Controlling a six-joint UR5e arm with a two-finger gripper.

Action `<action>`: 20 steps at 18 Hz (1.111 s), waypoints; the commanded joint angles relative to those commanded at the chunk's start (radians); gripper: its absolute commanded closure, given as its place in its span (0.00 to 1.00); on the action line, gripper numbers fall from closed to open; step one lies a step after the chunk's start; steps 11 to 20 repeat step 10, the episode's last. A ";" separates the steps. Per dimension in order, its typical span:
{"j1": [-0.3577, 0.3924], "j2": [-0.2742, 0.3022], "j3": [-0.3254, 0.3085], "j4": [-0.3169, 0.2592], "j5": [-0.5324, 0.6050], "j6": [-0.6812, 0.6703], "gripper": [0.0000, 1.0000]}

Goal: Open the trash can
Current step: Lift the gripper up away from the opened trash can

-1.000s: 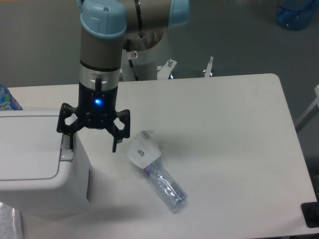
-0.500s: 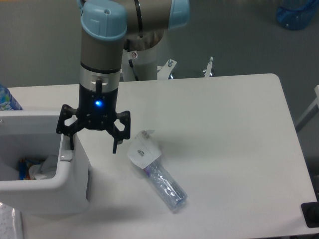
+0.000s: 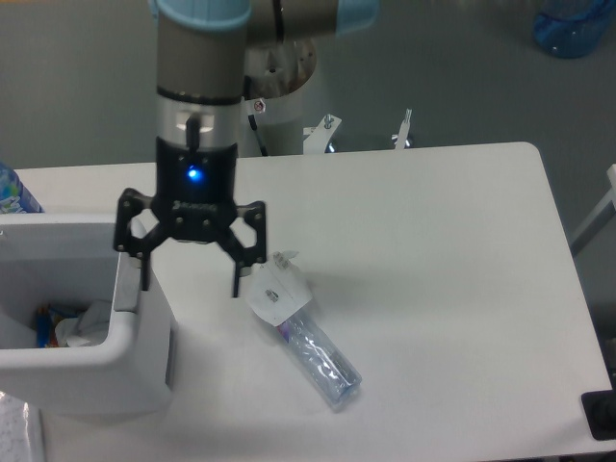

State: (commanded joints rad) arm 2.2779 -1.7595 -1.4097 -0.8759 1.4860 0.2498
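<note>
The white trash can (image 3: 130, 356) stands at the table's left edge with its top open, and crumpled paper and colourful wrappers show inside it. My gripper (image 3: 190, 285) hangs open just above the can's right rim. Its left finger is over the grey strip (image 3: 127, 285) on that rim, and its right finger hangs over the table beside the can. Nothing is held between the fingers.
A small clear plastic bottle (image 3: 313, 353) with a white paper tag (image 3: 274, 289) lies on the white table (image 3: 433, 289) just right of the gripper. A blue bottle (image 3: 12, 192) peeks in at the far left. The arm's base stands behind the table.
The can's flat lid, shut a second ago, has dropped out of sight and the inside shows. The gripper has since risen a little and shifted slightly right.
</note>
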 joint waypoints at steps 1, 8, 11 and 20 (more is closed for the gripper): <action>0.000 0.000 0.003 -0.006 0.032 0.034 0.00; 0.066 0.005 -0.006 -0.061 0.137 0.203 0.00; 0.083 0.005 -0.008 -0.066 0.137 0.229 0.00; 0.083 0.005 -0.008 -0.066 0.137 0.229 0.00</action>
